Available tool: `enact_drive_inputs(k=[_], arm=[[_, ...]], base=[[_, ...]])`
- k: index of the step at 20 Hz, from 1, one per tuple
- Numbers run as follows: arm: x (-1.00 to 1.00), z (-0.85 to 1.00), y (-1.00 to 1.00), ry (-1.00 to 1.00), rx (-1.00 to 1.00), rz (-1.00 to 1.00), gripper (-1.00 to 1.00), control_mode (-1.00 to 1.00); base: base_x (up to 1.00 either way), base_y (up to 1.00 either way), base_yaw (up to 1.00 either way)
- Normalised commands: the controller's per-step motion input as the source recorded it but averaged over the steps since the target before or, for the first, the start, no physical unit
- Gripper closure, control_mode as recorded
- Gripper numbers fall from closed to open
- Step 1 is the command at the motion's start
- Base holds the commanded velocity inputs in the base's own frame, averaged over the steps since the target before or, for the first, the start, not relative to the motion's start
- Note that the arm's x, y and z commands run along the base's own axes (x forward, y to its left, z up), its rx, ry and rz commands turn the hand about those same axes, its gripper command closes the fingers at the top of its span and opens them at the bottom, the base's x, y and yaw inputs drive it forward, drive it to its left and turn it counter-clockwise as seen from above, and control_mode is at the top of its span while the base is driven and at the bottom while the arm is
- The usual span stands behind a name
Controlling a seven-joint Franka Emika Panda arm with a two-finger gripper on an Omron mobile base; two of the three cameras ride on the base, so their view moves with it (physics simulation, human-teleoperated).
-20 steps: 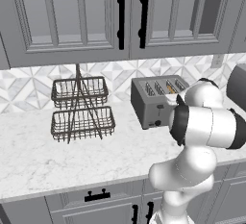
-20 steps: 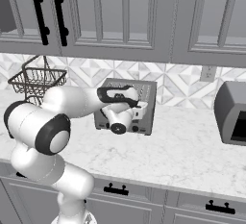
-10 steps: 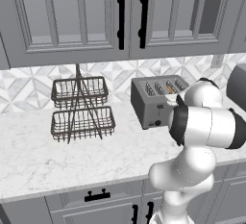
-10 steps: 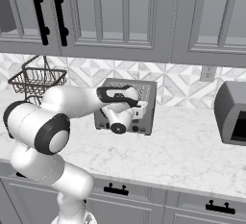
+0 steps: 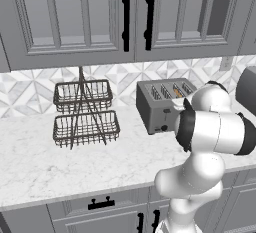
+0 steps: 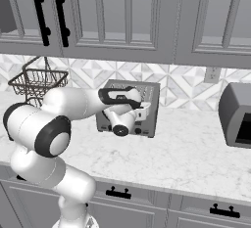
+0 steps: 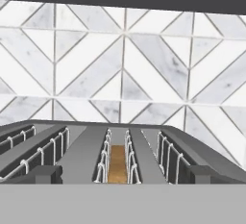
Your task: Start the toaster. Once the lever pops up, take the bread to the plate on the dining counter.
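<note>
The grey toaster (image 5: 154,108) (image 6: 149,91) stands on the marble worktop against the tiled wall. The bread (image 7: 116,166) (image 5: 177,93) sits low in one of its slots, with only its tan top edge showing. My gripper (image 6: 141,110) (image 7: 122,174) hovers at the toaster's front top edge, pointing along the slots toward the wall. It is open, one dark fingertip (image 7: 45,172) far left and the other far right of the bread's slot, and nothing lies between them. The plate and the dining counter are out of view.
A two-tier wire basket (image 5: 85,114) (image 6: 37,81) stands left of the toaster. A grey appliance (image 6: 238,115) (image 5: 247,84) sits to the right. Grey wall cabinets (image 5: 125,17) hang overhead. Bare marble worktop (image 6: 196,148) lies in front of the toaster.
</note>
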Motion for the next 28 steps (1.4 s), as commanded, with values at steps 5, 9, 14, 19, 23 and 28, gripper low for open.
enact_drive_inputs(k=[5,9,14,19,23,28], arm=[[0.0,0.0,0.01,0.0,0.02,0.0,-1.0,-1.0],[0.0,0.0,0.0,0.0,0.06,0.0,-1.0,-1.0],[0.0,0.0,0.0,0.0,0.08,0.0,-1.0,-1.0],[0.0,0.0,0.0,0.0,0.02,0.0,-1.0,-1.0],[0.01,0.01,0.0,0.0,0.0,0.0,-1.0,-1.0],[0.0,0.05,0.0,0.0,0.0,0.0,-1.0,-1.0]], base=[[0.0,0.0,0.0],[0.0,0.0,0.0],[0.0,0.0,0.0],[0.0,0.0,0.0],[0.0,0.0,0.0],[0.0,0.0,0.0]])
